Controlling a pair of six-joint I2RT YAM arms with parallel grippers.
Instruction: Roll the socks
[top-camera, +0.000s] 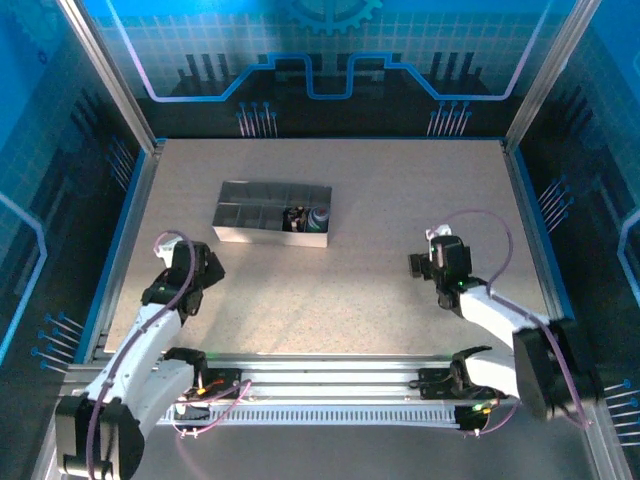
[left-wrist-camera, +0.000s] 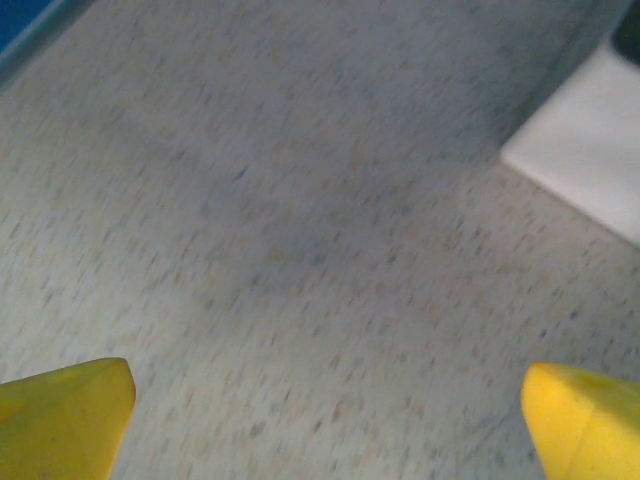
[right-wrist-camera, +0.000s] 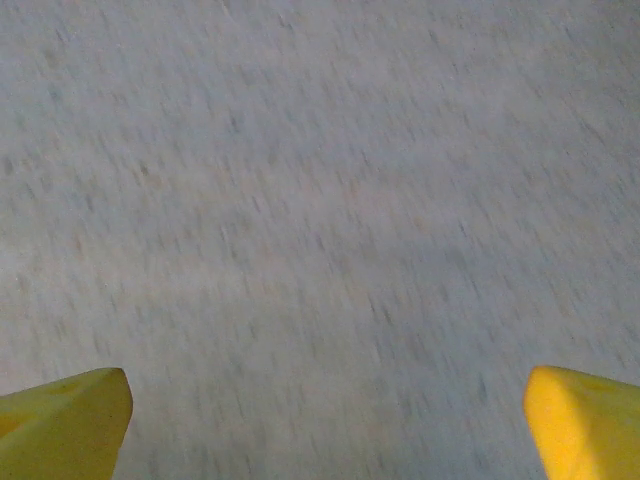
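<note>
While both arms hang over the bare table (top-camera: 350, 300), the left gripper (left-wrist-camera: 328, 400) and right gripper (right-wrist-camera: 326, 400) have their yellow jaws spread wide, holding nothing. The socks (top-camera: 305, 218) sit bundled in a compartment at the right end of the grey tray (top-camera: 262, 236), apart from both grippers.

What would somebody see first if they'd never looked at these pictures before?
Probably the grey tray on the speckled table, left of centre, with the socks bundled in its right-hand end. Then, nearer the front, the left pincer and right pincer, both wide open and yellow-tipped.
</note>
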